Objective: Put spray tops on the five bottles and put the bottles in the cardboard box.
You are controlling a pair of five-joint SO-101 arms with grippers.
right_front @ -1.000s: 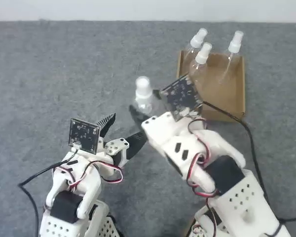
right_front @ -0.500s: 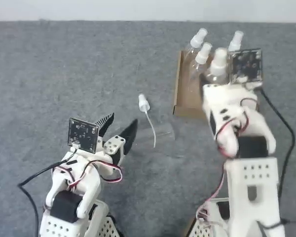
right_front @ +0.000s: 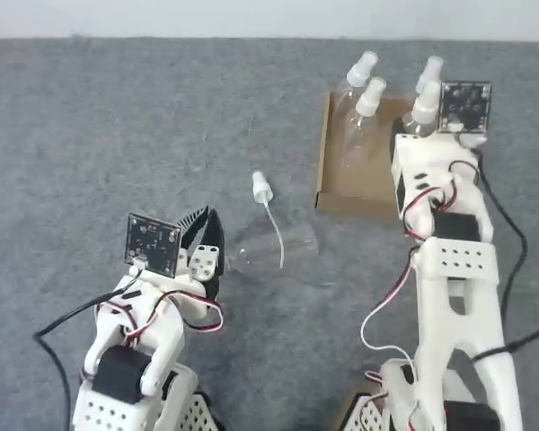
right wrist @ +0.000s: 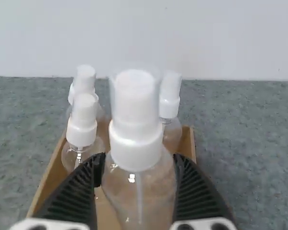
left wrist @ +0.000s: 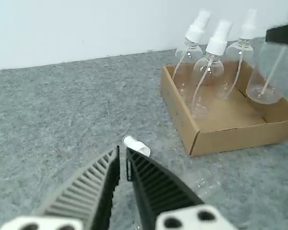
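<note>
Shallow brown cardboard box (right_front: pixel 322 153) sits open side up on the grey felt-covered table (right_front: pixel 117 117). Three clear plastic bottles with white spray tops (right_front: pixel 370 97) stand upright inside the box, bunched at its far end. Two are toward the wall facing the left arm and one is toward the opposite wall. Right gripper (right wrist: pixel 138 162) hangs over the box, clenched on a fourth clear bottle with a white spray top (right wrist: pixel 134 129). Its black ribbed fingers (right wrist: pixel 72 196) press both sides of the bottle's shoulder just under the cap. That bottle is upright, within the box outline, just beside the standing ones and a bit nearer the box's near end. Cannot tell if its base touches the box floor. Loose white spray top with a thin dip tube (right_front: pixel 262 189) lies on the table outside the box, off the wall facing the left arm and apart from it. Uncapped clear bottle (right_front: pixel 283 244) lies on its side, also outside the box, off the near corner on that same side. In the high view the dip tube's end overlaps this bottle. Left gripper (left wrist: pixel 122 153) is outside the box too, farther from it than the lying bottle and just beside that bottle's neck end. Its jaws are closed to a thin slit with nothing between them. In the left wrist view its tips point at the loose spray top, with the box beyond.
</note>
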